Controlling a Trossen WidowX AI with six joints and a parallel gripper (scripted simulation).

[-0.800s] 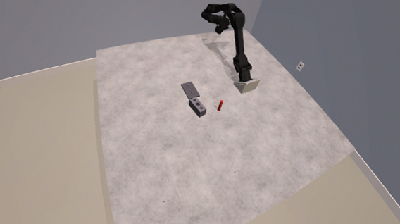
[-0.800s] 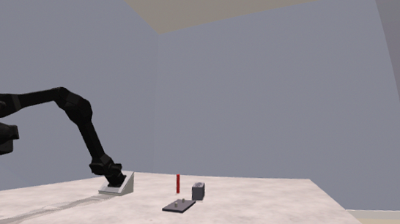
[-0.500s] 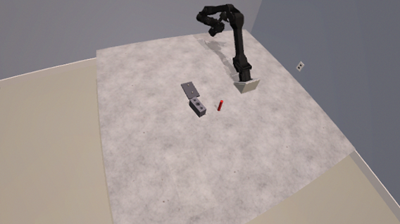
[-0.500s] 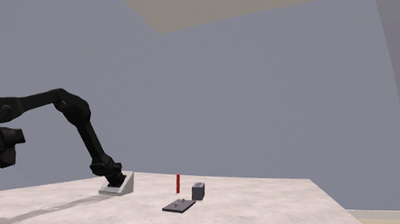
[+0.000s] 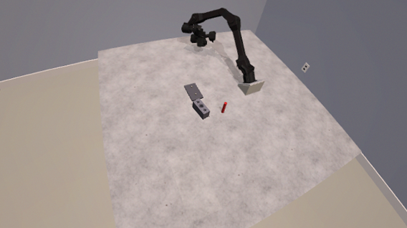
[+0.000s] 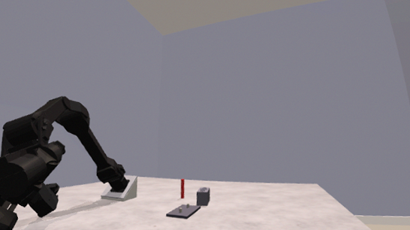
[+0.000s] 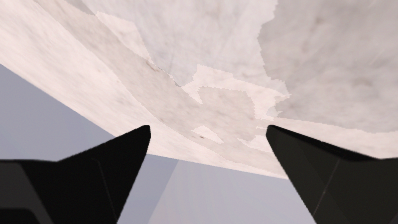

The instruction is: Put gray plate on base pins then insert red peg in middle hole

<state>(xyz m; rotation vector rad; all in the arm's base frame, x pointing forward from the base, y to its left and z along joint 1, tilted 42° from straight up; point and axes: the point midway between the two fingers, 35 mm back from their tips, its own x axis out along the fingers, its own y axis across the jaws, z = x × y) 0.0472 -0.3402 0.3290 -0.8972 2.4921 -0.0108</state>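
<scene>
Near the far edge of the desk (image 5: pixel 167 169) (image 6: pixel 293 222) (image 7: pixel 325 60), as seen from above, one black gripper (image 5: pixel 204 38) (image 6: pixel 16 210) (image 7: pixel 209 130); jaws spread wide, nothing pinched. Well inward from that edge, one base (image 5: pixel 190 90) (image 6: pixel 188 214), laid flat; beyond its end, toward the desk's near side, one plate (image 5: pixel 201 109) (image 6: pixel 202 197), not yet mounted. Contact between the two cannot be told. Beside the plate, toward the edge with the arm's mount (image 5: pixel 255 89) (image 6: pixel 132 190), one peg (image 5: pixel 224 107) (image 6: pixel 182 188), stood on end.

Hazards, as judged. Plate: could be pushed against the base if approached low, so closely is it set; could be gripped askew on its narrow body, and then be jammed on one pin and left tilted. Peg: could be toppled by a passing finger, being slim and tall; could be caught on the hole's rim if held off plumb. Base: could be slid if pressed while the holes are misaligned.

Materials and forms. Plate: matt gray, thick as a block, oblong, pierced by three holes in a row. Base: thin dark gray slab, fitted with two short, pale, round pins. Peg: slender red rod, plain-sided. Desk: pale, mottled like stone, sparsely flecked. Mount: light, wedge-shaped.
</scene>
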